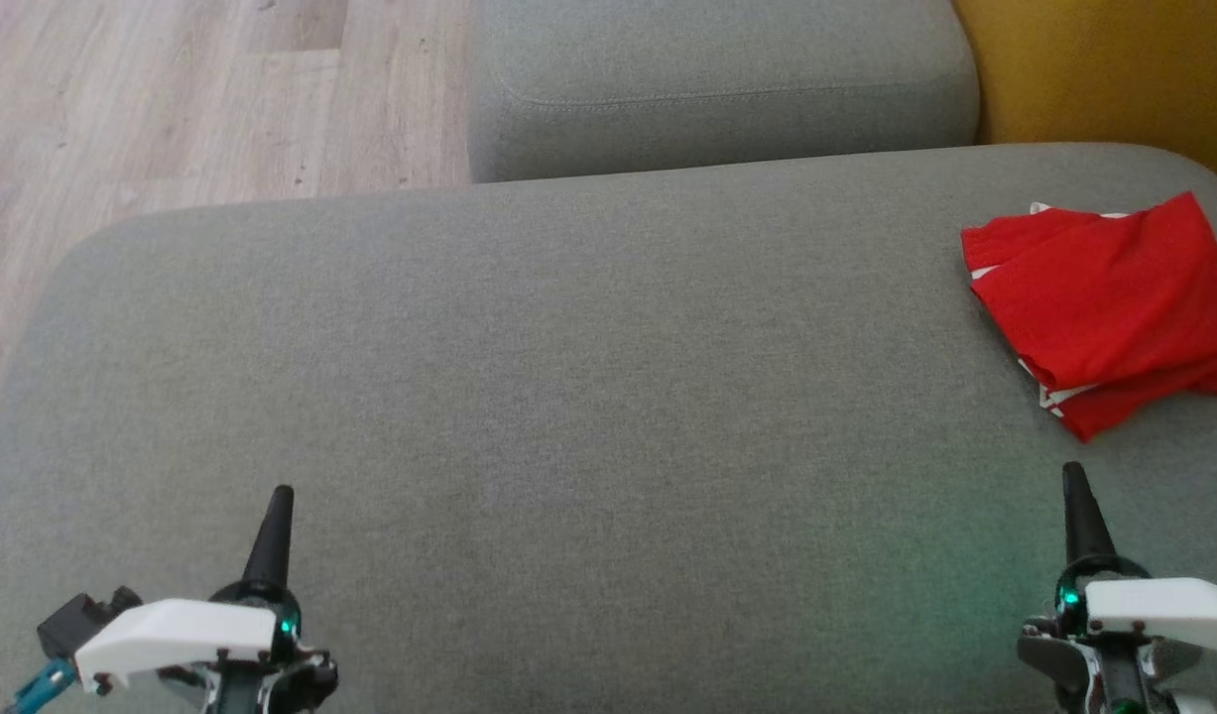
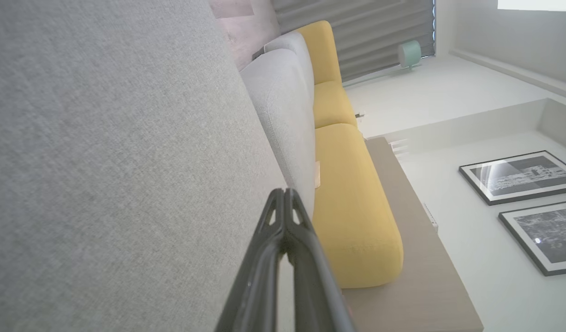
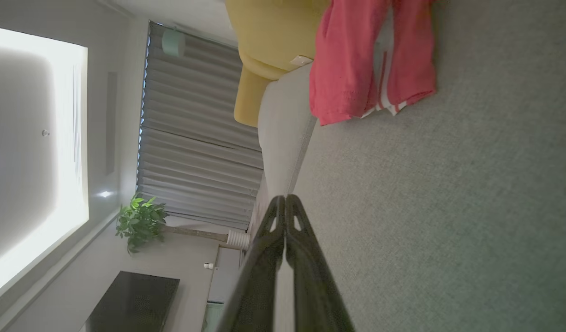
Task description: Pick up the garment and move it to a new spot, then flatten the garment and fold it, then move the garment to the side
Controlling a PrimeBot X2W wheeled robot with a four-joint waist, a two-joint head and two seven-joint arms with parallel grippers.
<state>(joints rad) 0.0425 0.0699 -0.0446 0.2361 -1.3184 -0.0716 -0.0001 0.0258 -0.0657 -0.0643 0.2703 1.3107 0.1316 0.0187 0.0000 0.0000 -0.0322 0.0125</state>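
The garment (image 1: pixel 1104 307) is red with white stripes and lies folded in a compact bundle at the far right of the grey cushion (image 1: pixel 568 397). It also shows at the top of the right wrist view as the garment (image 3: pixel 356 64). My left gripper (image 1: pixel 283 493) hovers over the cushion's near left, shut and holding nothing, its tips pressed together in its own view (image 2: pixel 284 193). Over the near right, my right gripper (image 1: pixel 1072 470) is likewise shut and holding nothing, fingertips meeting in the right wrist view (image 3: pixel 283 199). It sits a short way in front of the garment.
A second grey cushion (image 1: pixel 717 89) stands behind the main one. Yellow upholstery (image 1: pixel 1104 69) fills the back right corner. Wooden floor (image 1: pixel 172 99) lies beyond the cushion's left edge. A wide stretch of bare grey fabric separates the two grippers.
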